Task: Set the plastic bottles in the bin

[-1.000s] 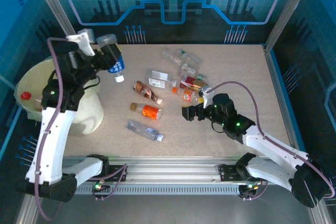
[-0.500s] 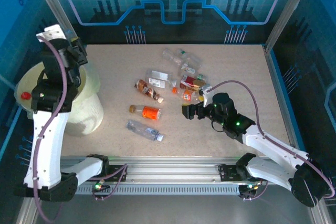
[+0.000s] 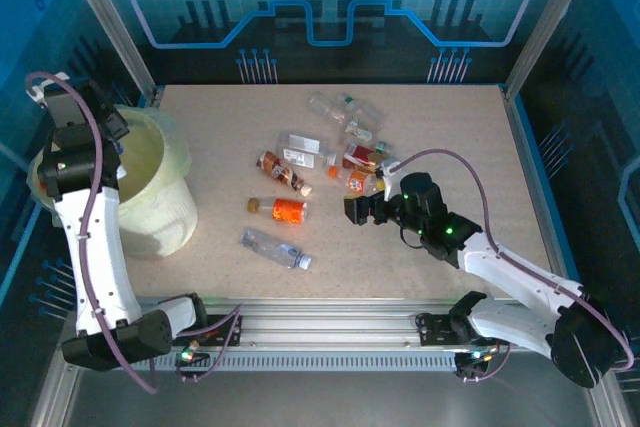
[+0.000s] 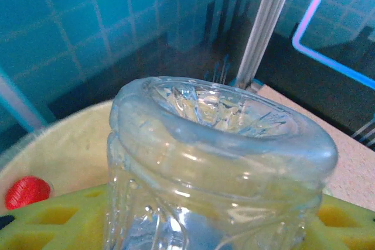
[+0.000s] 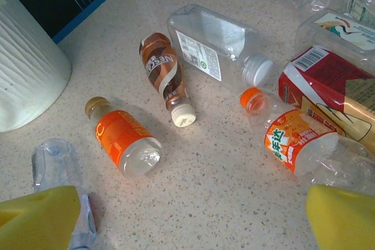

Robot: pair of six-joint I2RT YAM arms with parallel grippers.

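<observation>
Over the bin [image 4: 61, 150], the left gripper [image 4: 199, 235] clamps a clear bottle [image 4: 222, 139], its base toward the wrist camera. The right gripper [image 5: 187, 218] gapes wide above the table [image 5: 222, 197], with the orange-labelled bottle [image 5: 124, 140] lying just ahead of it.

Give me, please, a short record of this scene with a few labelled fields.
left pincer: shut on clear bottle, above the bin
right pincer: open, empty, low over the table
on table: orange-label bottle, brown-label bottle, others lying loose
in bin: red cap
task state: several bottles not yet binned
</observation>
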